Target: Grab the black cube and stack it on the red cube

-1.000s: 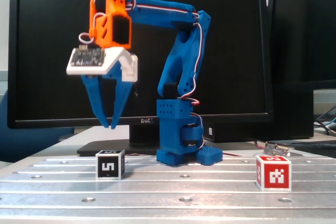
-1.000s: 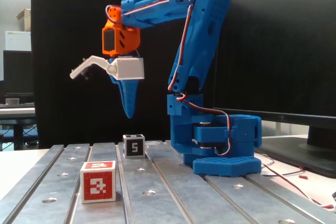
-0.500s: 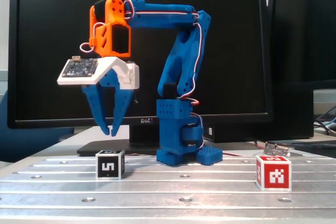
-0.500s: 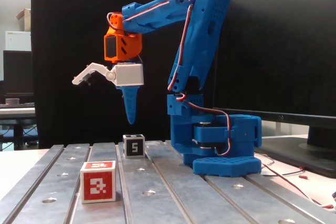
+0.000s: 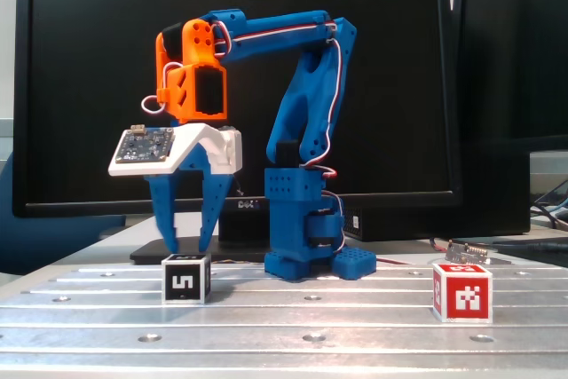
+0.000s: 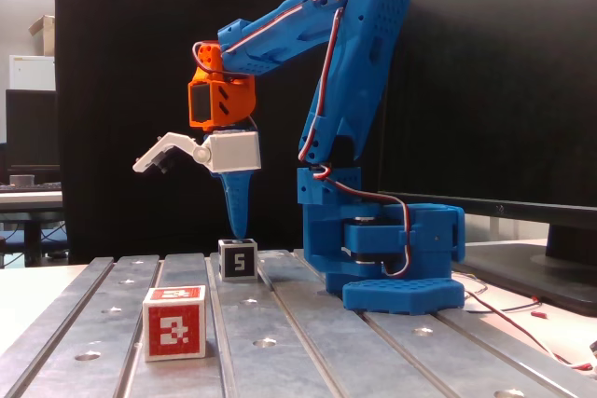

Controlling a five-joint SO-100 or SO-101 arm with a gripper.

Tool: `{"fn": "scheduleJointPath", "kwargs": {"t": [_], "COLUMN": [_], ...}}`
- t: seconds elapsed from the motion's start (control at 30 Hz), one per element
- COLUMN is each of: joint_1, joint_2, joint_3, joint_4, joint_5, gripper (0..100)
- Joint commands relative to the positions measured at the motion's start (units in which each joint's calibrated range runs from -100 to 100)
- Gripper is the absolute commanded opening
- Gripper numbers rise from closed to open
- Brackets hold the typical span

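No containers are on the table, only 2 cubes resting on the grooved metal table (image 5: 355, 317).

The black cube (image 5: 185, 279) sits at the left in a fixed view, just in front of the arm's blue base (image 5: 306, 237). In another fixed view the same black cube (image 6: 238, 259) lies farther back on the table, its "5" face turned to the camera. The red cube (image 5: 461, 291) stands well apart at the right, and in the side-on fixed view it is the nearer one (image 6: 174, 322), close to the front edge at the left.

The gripper (image 5: 187, 247) hangs point-down right over the black cube, its 2 blue fingers (image 5: 163, 210) spread apart, with the tips just above the cube's top. From the side, the gripper (image 6: 239, 230) ends right at the cube's upper face; I cannot tell whether it touches.

Compared with half a second ago, the gripper has dropped lower, from clearly above the cube to almost on it, and the upper arm slopes down more steeply. Both cubes sit where they were. A dark monitor (image 5: 390, 68) fills the background behind the arm.
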Motion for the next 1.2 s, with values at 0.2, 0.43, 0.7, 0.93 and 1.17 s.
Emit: {"fn": "scheduleJointPath", "kwargs": {"t": [0.2, 0.43, 0.7, 0.93, 1.17], "joint_1": [-0.01, -1.48, -1.48, -1.48, -1.48], "joint_2": [-0.89, -0.89, -0.89, -0.89, -0.89], "joint_3": [-0.65, -0.38, -0.92, -0.38, -0.29], "joint_4": [0.47, 2.69, 3.04, 2.69, 2.52], "joint_5": [0.28, -0.14, -0.14, 0.12, 0.17], "gripper": [21, 23, 23, 27, 28]}}
